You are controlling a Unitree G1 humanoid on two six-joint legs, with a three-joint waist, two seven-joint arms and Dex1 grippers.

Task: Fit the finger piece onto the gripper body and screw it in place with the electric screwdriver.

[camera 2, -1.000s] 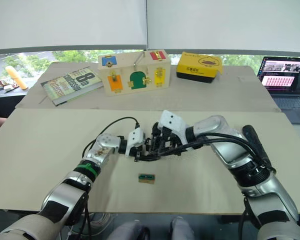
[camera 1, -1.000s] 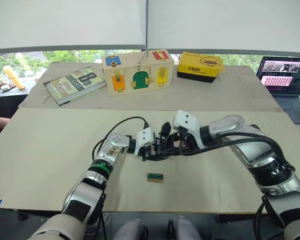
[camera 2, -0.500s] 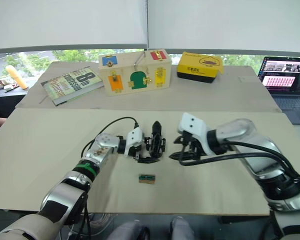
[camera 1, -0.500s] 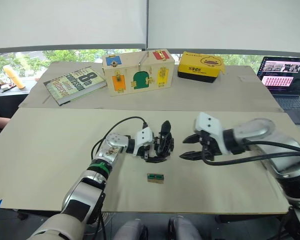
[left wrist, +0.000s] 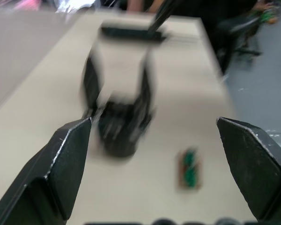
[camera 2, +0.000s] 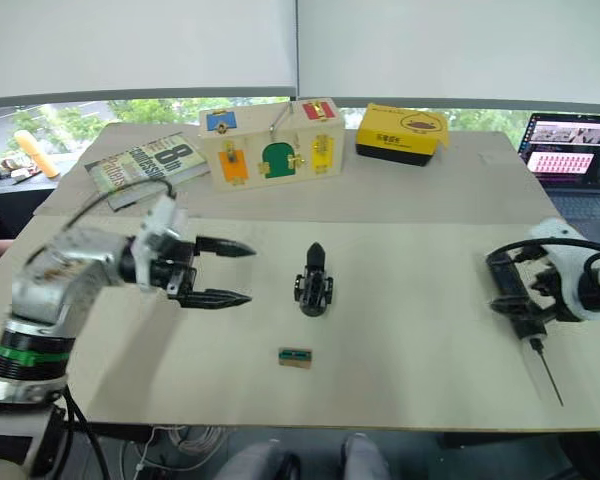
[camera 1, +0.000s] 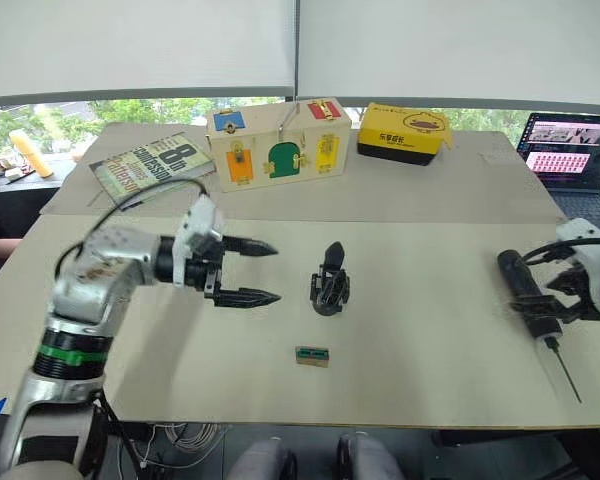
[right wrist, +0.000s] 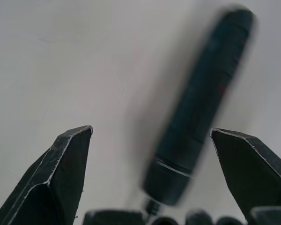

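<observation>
The right end effector [right wrist: 150, 187], fingers spread, straddles the electric screwdriver [camera 1: 528, 292] lying lengthwise between them on the worktop [camera 1: 430, 330], bit toward the robot.

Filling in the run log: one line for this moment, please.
left end effector open, empty | right end effector open over screwdriver | gripper body upright on table

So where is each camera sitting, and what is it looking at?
Left and right eye views: on the head, looking down over the table; both arms show, with the gripper body standing between them.
Left wrist view: on the left wrist, between open fingers, facing the gripper body and green block.
Right wrist view: on the right wrist, facing the electric screwdriver.
Shared: the eye views and left wrist view show the gripper body.
</observation>
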